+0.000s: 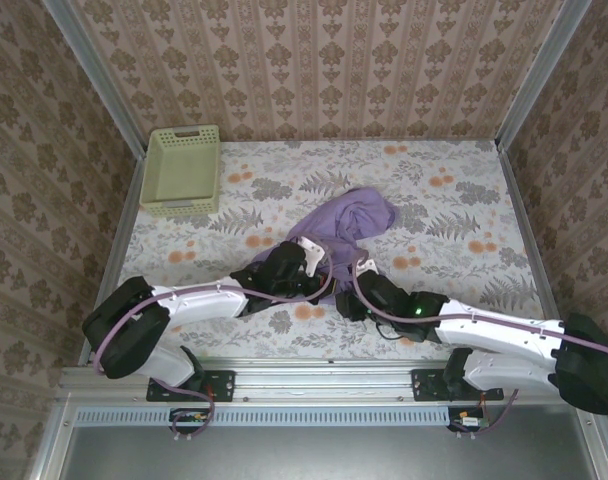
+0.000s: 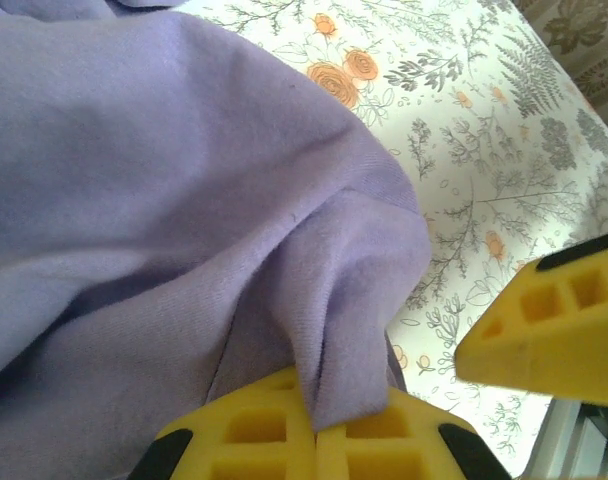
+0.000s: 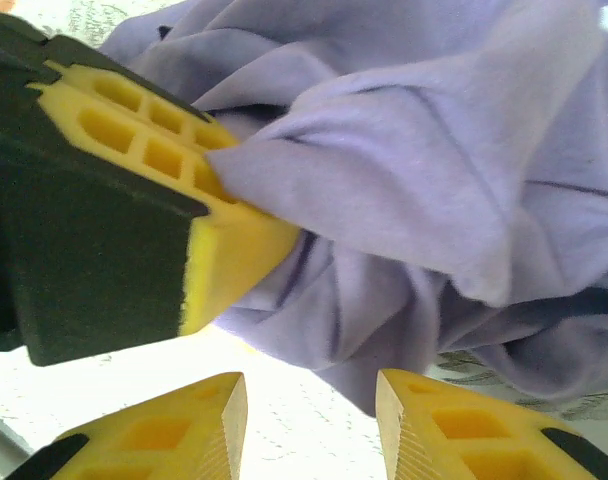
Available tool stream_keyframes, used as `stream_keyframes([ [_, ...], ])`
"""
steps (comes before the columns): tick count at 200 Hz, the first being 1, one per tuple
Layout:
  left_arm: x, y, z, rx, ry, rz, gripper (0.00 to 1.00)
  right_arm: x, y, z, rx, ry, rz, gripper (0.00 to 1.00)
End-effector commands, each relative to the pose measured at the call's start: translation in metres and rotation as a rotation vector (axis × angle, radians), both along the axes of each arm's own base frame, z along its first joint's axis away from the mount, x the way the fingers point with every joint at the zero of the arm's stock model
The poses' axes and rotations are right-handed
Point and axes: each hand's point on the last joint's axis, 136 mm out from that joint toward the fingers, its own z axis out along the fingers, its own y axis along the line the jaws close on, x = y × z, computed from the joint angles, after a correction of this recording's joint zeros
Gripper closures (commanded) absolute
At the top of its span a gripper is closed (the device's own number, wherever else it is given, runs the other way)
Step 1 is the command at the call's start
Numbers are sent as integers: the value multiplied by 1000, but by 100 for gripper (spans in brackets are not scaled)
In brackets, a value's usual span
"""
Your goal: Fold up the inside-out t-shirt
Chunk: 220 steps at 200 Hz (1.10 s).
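Two claws, overhead view: left claw [image 1: 309, 258] and right claw [image 1: 364, 268] are meeting at the near edge of the t-shirt [image 1: 354, 220], which is lying bunched on the surface [image 1: 464, 220] just beyond both. The basket [image 1: 182, 170] is sitting well off to the far left of the left claw.
Left claw, left wrist view: left claw [image 2: 316, 425] is clenching a fold of the t-shirt [image 2: 164, 200] between its pads. The rest of the cloth is rising ahead of it and to its left. One finger [image 2: 544, 330] of the right claw is hanging just to its right, apart from the cloth.
Right claw, right wrist view: right claw [image 3: 312, 390] is standing released, with nothing between its fingers. The t-shirt [image 3: 434, 170] is drooping just ahead of the gap, and the left claw [image 3: 234, 220] is pinching it to the left.
Step in hand: probably the right claw is seeking a second hold, so the two can spread the heap.
Doing it well: the right claw should be reaching for a single edge a little right of the left claw, not the thick bundle. The left claw should be gripping firmly while the right claw is closing on the cloth.
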Motion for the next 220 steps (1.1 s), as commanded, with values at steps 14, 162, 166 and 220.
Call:
stream_keyframes([
  [14, -5, -7, 12, -69, 21, -27, 100, 16, 1, 0, 34, -28, -107, 59],
  [162, 32, 21, 17, -202, 113, 89, 100, -32, -44, -61, 33, 81, -123, 100],
  [166, 33, 21, 15, -199, 117, 91, 100, -33, -46, -62, 38, 82, -131, 100],
  [220, 31, 20, 2, -153, 138, 78, 100, -25, -68, -44, -65, 38, -186, 65],
])
